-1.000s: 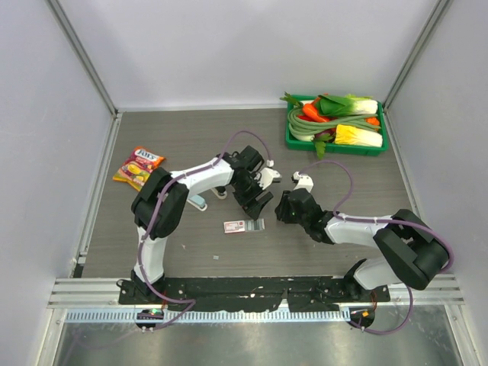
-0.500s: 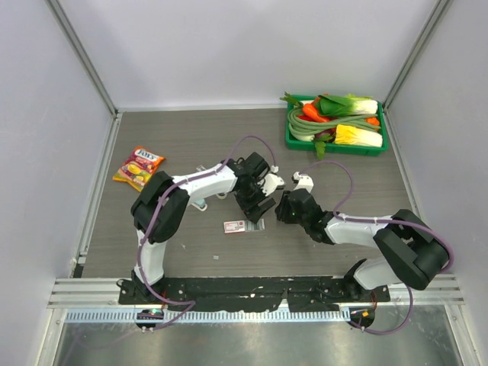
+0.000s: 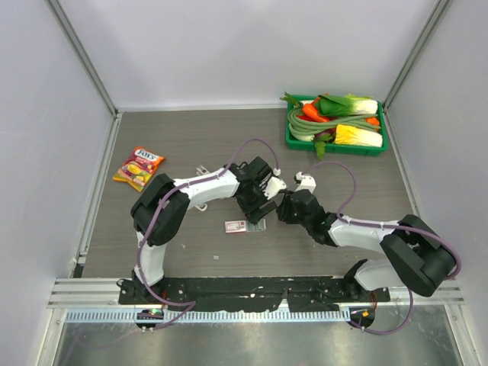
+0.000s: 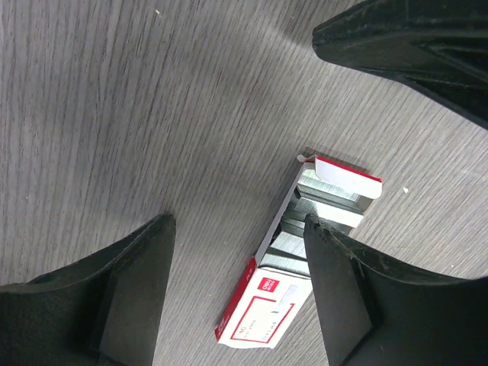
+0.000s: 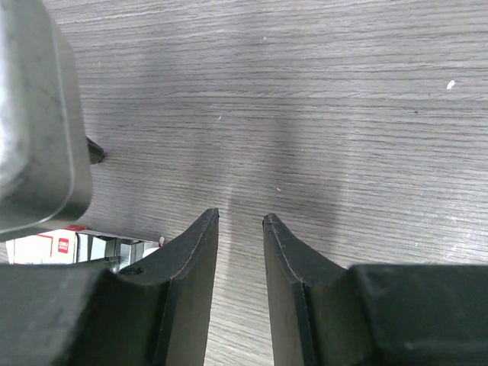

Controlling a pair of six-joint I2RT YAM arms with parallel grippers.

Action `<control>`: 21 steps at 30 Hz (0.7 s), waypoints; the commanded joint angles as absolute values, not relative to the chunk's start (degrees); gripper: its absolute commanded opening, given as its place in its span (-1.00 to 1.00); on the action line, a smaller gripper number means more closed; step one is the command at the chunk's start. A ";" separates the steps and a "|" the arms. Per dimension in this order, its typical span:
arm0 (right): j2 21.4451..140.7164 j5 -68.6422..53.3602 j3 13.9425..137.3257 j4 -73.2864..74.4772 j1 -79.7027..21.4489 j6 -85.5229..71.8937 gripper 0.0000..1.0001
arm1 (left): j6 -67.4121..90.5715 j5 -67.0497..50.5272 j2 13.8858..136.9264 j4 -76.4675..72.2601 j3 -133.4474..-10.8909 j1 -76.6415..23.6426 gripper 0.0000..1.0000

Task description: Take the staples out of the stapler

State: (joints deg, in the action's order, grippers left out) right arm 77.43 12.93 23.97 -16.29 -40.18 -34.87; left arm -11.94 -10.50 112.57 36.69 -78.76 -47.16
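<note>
Hovering over the box (image 3: 235, 226): left pincer (image 4: 238, 221), jaws wide apart, nothing between them. Its wrist view looks straight down on the box, which is red-and-white with the sleeve slid partway off. Silvery staples (image 4: 329, 192) are packed in the exposed tray. The box lies flat on the worktop (image 3: 175, 137), off-centre under the pincer, nearer one finger (image 4: 339, 297) than the other. The pincer isn't touching it as far as I can tell.

Right pincer (image 5: 239, 217) sits just right of the box, tips low to the worktop, jaws nearly together with a narrow gap. Bare wood grain shows through the gap, so it grips nothing. Its wrist view catches a corner of the box at lower left, with the left arm's grey housing (image 5: 34, 114) above that. From above, both pincers are close together, the left over the box's right end, the right just right of it.

Stapler (image 3: 198, 204): only a pale sliver shows, left of the box, tucked under the left forearm. It's mostly hidden, so I can't tell how it lies. It's apart from both pincers.

Farther from the box: sweets bag (image 3: 139, 166) well off to the back left, green tray (image 3: 339, 150) of vegetables well off to the back right.
</note>
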 commanded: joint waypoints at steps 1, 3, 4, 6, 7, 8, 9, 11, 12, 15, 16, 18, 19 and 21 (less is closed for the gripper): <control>74.45 14.50 24.87 -16.17 -39.90 -35.33 -0.29 | -10.90 -10.37 110.66 37.88 -78.92 -47.11 0.44; 73.66 14.50 25.83 -14.68 -39.90 -35.33 -0.28 | -10.72 -10.90 109.26 39.63 -80.06 -47.02 0.45; 73.39 14.33 26.19 -14.33 -39.82 -35.42 -0.28 | -10.64 -11.33 108.55 40.16 -80.33 -47.11 0.45; 72.08 13.98 26.80 -13.54 -39.90 -35.86 -0.29 | -10.02 -11.86 106.45 41.39 -80.68 -47.11 0.46; 71.64 13.80 27.07 -13.01 -39.90 -35.86 -0.29 | -9.85 -12.39 105.74 41.83 -80.77 -47.02 0.46; 71.28 12.84 27.24 -12.75 -39.90 -36.12 -0.29 | -9.41 -12.57 104.95 42.53 -80.86 -47.11 0.46; 70.84 12.31 27.68 -12.74 -39.99 -36.73 -0.29 | -9.14 -12.66 104.16 42.80 -80.86 -47.11 0.47; 70.75 10.82 28.04 -12.74 -40.17 -37.44 -0.29 | -8.70 -12.48 101.79 43.59 -80.86 -47.11 0.47; 70.75 10.72 28.47 -12.66 -40.34 -37.88 -0.29 | -8.61 -12.39 100.99 43.85 -80.77 -47.11 0.47; 71.28 9.59 29.26 -12.48 -41.39 -38.93 -0.29 | -8.26 -12.39 98.53 44.65 -80.33 -47.02 0.49; 71.63 9.23 29.35 -12.65 -41.74 -39.37 -0.29 | -8.35 -12.39 97.83 44.91 -79.98 -47.02 0.50; 72.24 7.31 29.53 -14.06 -43.06 -40.34 -0.29 | -8.87 -12.22 95.89 44.83 -77.79 -46.85 0.50; 72.59 6.86 29.53 -14.76 -43.59 -41.39 -0.29 | -9.05 -12.39 95.28 44.56 -76.83 -46.58 0.50; 73.91 5.89 29.10 -17.13 -45.34 -42.71 -0.28 | -9.66 -13.00 94.22 44.39 -73.66 -45.53 0.50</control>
State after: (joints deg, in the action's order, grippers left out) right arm 72.55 8.78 27.46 -12.40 -42.81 -39.22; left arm -9.19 -11.57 97.03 43.29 -77.80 -46.92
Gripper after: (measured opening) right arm 0.355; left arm 0.750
